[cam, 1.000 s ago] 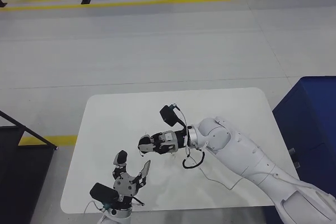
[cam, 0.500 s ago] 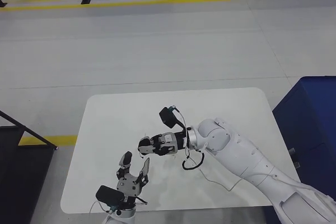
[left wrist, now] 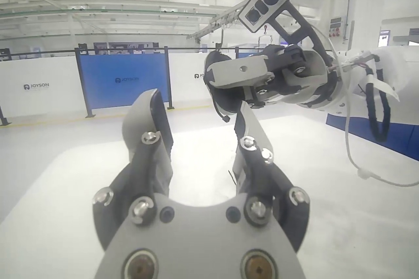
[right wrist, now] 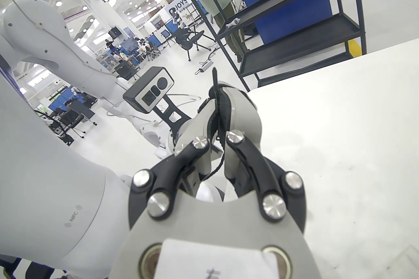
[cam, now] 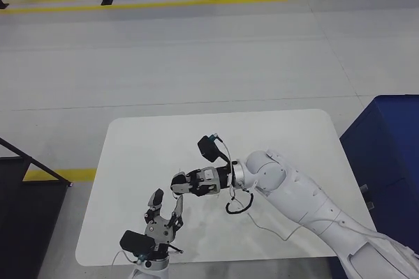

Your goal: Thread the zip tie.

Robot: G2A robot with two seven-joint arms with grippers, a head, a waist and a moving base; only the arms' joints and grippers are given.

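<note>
My left tool (left wrist: 196,107) has matt grey fingers (left wrist: 137,120) that look like moulded plastic. They sit on dull black links and are fastened with bright, polished metal screws (left wrist: 148,137). My right tool (right wrist: 218,103) is built alike, with smooth pale grey shells, matt black links and shiny round screw heads. Its inner pads (right wrist: 224,108) are black and ribbed, rubbery in look. The zip tie (right wrist: 214,79) is a thin strip of dull black plastic, too slim to show its texture. The table (right wrist: 343,136) is white, smooth and matt, with faint scuffs.
</note>
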